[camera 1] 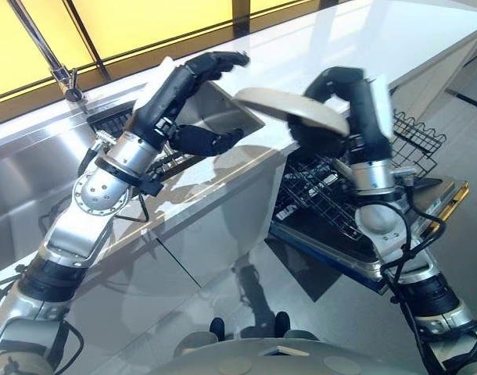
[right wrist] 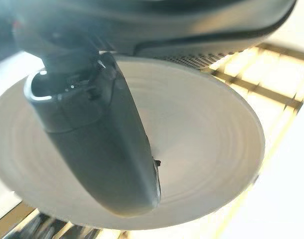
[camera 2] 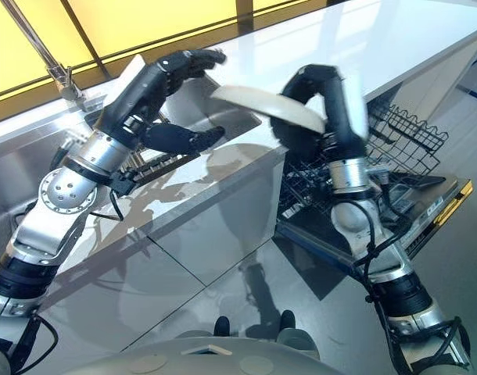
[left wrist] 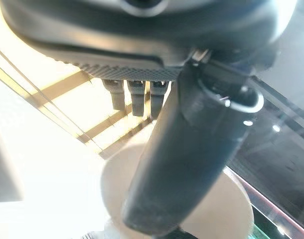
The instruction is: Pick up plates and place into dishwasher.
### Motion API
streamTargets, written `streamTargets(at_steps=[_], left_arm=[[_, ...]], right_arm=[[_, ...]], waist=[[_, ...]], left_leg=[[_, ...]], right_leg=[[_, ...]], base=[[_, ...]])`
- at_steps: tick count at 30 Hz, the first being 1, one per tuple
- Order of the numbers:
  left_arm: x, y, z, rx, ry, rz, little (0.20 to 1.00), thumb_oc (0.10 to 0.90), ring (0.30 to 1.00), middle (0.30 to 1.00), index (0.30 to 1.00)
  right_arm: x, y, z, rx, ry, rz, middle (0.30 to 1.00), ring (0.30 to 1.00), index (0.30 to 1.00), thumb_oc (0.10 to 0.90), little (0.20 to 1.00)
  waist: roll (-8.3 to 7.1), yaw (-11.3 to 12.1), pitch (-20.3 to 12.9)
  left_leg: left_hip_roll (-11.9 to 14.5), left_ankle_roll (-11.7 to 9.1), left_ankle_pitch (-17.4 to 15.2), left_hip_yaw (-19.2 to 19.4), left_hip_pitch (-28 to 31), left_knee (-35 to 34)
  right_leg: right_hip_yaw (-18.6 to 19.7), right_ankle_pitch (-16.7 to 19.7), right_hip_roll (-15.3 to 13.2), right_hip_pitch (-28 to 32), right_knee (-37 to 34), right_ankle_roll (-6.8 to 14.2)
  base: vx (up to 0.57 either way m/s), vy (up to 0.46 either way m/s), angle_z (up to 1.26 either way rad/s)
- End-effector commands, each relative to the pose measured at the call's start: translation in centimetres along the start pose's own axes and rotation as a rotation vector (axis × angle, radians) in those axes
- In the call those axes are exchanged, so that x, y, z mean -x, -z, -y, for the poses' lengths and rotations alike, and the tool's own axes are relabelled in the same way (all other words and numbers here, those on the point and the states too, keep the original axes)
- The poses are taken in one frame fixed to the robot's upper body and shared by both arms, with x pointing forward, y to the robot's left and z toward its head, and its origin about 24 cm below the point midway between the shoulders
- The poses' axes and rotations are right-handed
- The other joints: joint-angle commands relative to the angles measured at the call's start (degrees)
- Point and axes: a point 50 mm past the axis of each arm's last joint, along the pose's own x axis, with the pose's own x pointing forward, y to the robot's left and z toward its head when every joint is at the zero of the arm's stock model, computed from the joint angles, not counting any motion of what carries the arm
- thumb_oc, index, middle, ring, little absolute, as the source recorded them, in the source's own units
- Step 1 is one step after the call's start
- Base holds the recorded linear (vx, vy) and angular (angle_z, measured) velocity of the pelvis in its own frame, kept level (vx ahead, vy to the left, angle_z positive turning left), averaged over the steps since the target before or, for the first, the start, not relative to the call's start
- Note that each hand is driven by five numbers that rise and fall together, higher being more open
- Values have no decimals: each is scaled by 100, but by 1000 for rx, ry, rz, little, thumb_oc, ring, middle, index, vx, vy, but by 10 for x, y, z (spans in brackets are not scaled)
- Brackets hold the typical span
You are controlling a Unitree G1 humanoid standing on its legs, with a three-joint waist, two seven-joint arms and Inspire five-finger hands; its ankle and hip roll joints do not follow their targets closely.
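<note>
Above the black wire dishwasher rack (camera 1: pixel 332 195), the right hand (camera 1: pixel 344 90) is gripping a round cream plate (camera 1: pixel 293 109), thumb across its face. Left hand (camera 1: pixel 188 94) is hovering beside the plate w/ fingers loose, apparently not touching.

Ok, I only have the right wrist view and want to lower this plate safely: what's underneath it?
Observer: The pulled-out dishwasher rack lies below the right robot hand. The plate seems to hang partly over it and partly over the counter's edge.
Operator: Is the other hand on the plate?
Observer: The left robot hand is open beside the plate's far rim, above the sink. It looks clear of the plate.
Operator: Is the plate level?
Observer: No, steeply tilted, with the rack-side edge lower.
</note>
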Motion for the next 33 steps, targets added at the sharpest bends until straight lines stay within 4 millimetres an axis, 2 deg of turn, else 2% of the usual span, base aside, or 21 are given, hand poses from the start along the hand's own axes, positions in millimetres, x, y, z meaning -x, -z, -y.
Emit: streamTargets(at_steps=[1,6,10,12,13,16,18,21,29,33], left_arm=[[4,0,-32,-68,-156,19,900,800,900,900,900],[19,17,-49,-112,-234,-75,900,800,900,900,900],[33,27,-61,-134,-309,-123,900,800,900,900,900],[33,27,-61,-134,-310,-125,900,800,900,900,900],[41,31,-65,-138,-340,-142,900,800,900,900,900],[50,35,-69,-140,-364,-166,900,800,900,900,900],[54,38,-70,-146,-379,-183,900,800,900,900,900],[58,40,-72,-154,-395,-199,900,800,900,900,900],[64,43,-74,-171,-439,-226,900,800,900,900,900],[64,43,-74,-168,-456,-231,900,800,900,900,900]], right_arm=[[-21,-26,39,54,205,228,300,300,300,100,200],[-22,-6,70,184,399,185,300,300,300,100,200],[-9,25,93,256,515,20,300,300,300,100,200],[-8,26,94,256,517,10,300,300,300,100,200],[6,44,100,269,553,-104,300,300,300,100,200],[26,67,106,244,583,-265,300,300,300,100,200],[44,85,102,209,579,-403,300,300,300,100,200],[65,100,91,181,530,-547,300,300,300,100,200],[123,124,50,96,397,-820,300,300,300,100,200],[138,129,36,70,334,-880,300,300,300,100,200]], waist=[[41,110,-542],[19,156,-555],[4,157,-563],[2,157,-571],[2,161,-569],[12,149,-573],[21,127,-551],[29,89,-526],[48,-27,-432],[55,-47,-396]], left_leg=[[-350,201,-664,439,51,55],[-349,197,-661,426,53,63],[-342,196,-655,435,48,60],[-343,196,-656,434,48,60],[-341,198,-650,428,48,54],[-332,194,-648,433,54,45],[-324,194,-651,434,63,42],[-321,193,-649,440,68,38],[-297,187,-651,522,88,36],[-283,173,-651,548,101,37]], right_leg=[[-175,-787,297,331,147,197],[-224,-810,290,356,156,190],[-255,-818,278,349,167,195],[-257,-820,277,350,166,195],[-255,-820,280,352,163,193],[-249,-822,279,352,164,195],[-238,-824,278,350,171,193],[-221,-822,275,343,176,195],[-149,-836,268,314,214,206],[-144,-836,258,310,227,217]], base=[[19,13,3],[21,6,5],[16,6,11],[12,6,5],[19,12,5],[8,5,1],[0,0,0],[0,0,0],[0,0,0],[1,0,-1]])
